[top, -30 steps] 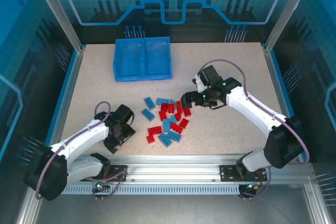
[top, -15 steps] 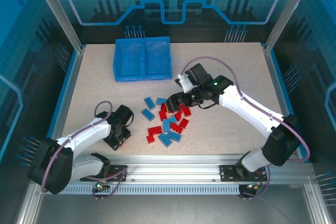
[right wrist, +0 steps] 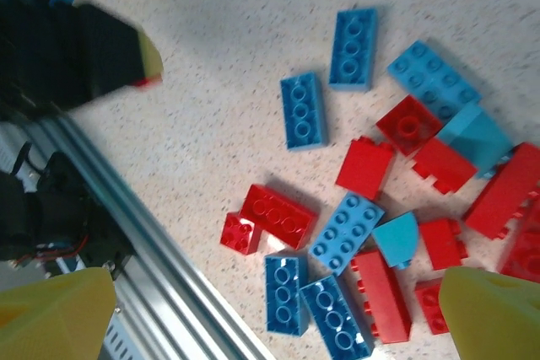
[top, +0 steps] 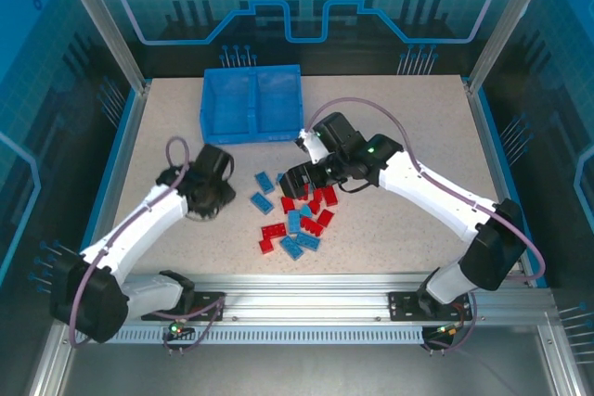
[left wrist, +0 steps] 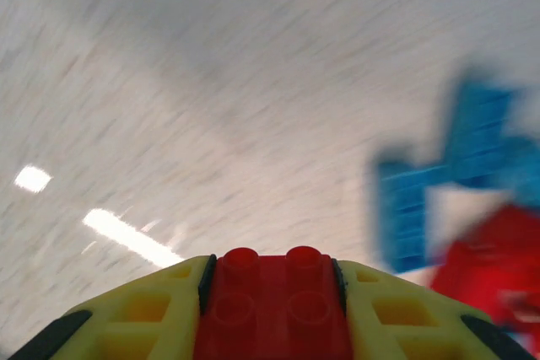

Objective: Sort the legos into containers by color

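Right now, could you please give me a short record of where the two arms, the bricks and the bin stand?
Loose bricks: red and blue mixed, clustered on the table between the arms
Left pincer: shut on a red brick, over the table to the left of the cluster
Right pincer: open, holding nothing, over the cluster's far edge
Bin: far side of the table, two compartments, no bricks seen inside
Sorting: no brick placed yet
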